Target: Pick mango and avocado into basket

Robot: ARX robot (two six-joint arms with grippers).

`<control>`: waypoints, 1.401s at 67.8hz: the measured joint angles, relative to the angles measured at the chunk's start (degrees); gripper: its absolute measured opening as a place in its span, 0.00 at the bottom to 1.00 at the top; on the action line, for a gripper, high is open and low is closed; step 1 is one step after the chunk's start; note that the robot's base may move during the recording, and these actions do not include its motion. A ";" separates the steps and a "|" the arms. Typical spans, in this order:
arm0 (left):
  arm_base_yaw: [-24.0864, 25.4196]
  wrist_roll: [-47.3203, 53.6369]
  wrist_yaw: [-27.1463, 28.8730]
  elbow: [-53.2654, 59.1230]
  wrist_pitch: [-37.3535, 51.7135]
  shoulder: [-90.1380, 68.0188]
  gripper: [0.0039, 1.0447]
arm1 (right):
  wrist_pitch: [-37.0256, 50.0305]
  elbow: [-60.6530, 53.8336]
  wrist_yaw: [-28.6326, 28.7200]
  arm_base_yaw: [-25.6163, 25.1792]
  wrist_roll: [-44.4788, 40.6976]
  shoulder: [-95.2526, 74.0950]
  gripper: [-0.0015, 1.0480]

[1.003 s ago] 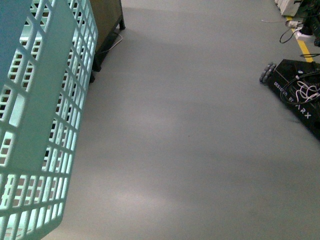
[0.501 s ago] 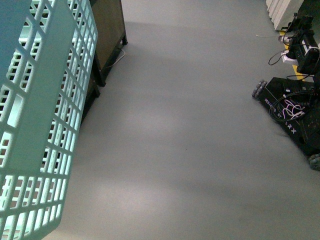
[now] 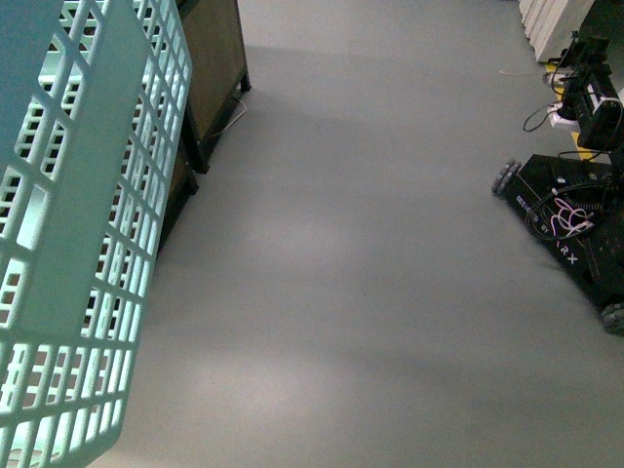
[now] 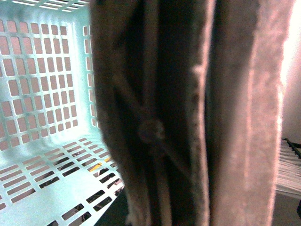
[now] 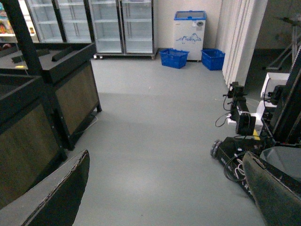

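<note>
Teal plastic shopping basket (image 3: 88, 244) with slotted grid walls hangs tilted and very close to the front camera, above the grey floor. Just beyond the basket stands a dark display stand with brown panels (image 3: 216, 58). Far from the basket, across the floor, is a black wheeled robot base (image 3: 575, 234).

The yellow mango and the dark green avocado show in no view. A small yellow spot shows through the basket's bottom slots, but I cannot say what it is.

The right gripper (image 5: 165, 162) has its fingers spread wide with nothing between them. The left gripper (image 4: 183, 113) is only a dark blur before the basket's inside, so I cannot tell its state.

I think the danger is the basket itself: it could knock the stand, and it hides much of the front view while the fruits are searched for.
</note>
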State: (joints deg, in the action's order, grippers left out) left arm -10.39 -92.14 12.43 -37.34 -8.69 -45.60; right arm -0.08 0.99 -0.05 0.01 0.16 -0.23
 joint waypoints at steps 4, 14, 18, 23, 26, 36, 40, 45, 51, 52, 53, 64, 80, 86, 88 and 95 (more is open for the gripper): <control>-0.07 0.00 -0.20 0.00 0.00 0.11 0.13 | 0.00 0.00 -0.11 0.00 0.00 0.00 0.92; -0.26 -0.42 -0.79 0.00 0.00 0.11 0.13 | 0.00 0.00 -0.15 0.00 0.00 0.00 0.92; -0.26 -0.39 -0.39 0.00 0.00 0.13 0.13 | 0.00 0.00 -0.15 0.00 -0.02 0.00 0.92; -0.26 -0.28 0.00 0.00 0.00 0.11 0.13 | 0.00 0.00 -0.15 0.02 0.00 0.00 0.92; -0.26 -0.22 -0.02 0.00 0.00 0.11 0.13 | 0.00 0.00 -0.13 0.00 -0.02 0.00 0.92; -0.26 -0.26 -0.15 0.02 -0.02 0.20 0.13 | 0.02 0.00 0.00 0.00 -0.02 0.07 0.92; -0.26 -0.15 -0.17 0.04 -0.02 0.17 0.13 | -0.04 0.00 -0.02 0.00 0.00 -0.09 0.92; -0.26 -0.22 -0.24 0.04 -0.02 0.20 0.13 | 0.04 0.00 -0.15 0.00 -0.02 0.04 0.92; -0.26 -0.22 -0.17 0.04 -0.02 0.20 0.13 | 0.02 0.00 0.02 0.00 0.02 0.07 0.92; -0.26 -0.22 -0.20 0.04 -0.02 0.20 0.13 | 0.04 0.00 -0.11 0.02 -0.02 0.04 0.92; -0.26 -0.20 -0.20 0.04 -0.02 0.20 0.13 | 0.02 0.00 0.00 0.00 -0.02 0.00 0.92; -0.26 -0.13 0.04 0.04 -0.02 0.20 0.13 | 0.00 0.00 0.09 0.00 0.00 0.04 0.92; -0.26 -0.11 0.00 0.04 -0.02 0.20 0.13 | 0.02 0.00 -0.04 0.00 -0.02 0.11 0.92; -0.22 -0.13 -0.02 0.04 -0.02 0.20 0.13 | 0.00 0.00 0.02 0.00 0.00 0.07 0.92; -0.22 -0.11 -0.07 0.04 -0.02 0.20 0.13 | 0.00 0.00 0.09 0.00 0.00 0.07 0.92; -0.20 -0.09 0.02 0.09 -0.07 0.20 0.13 | -0.02 0.00 0.09 0.00 0.00 0.02 0.92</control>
State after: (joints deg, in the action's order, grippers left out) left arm -10.59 -92.23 12.45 -37.26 -8.75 -45.41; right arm -0.10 0.99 0.03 0.01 0.16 -0.21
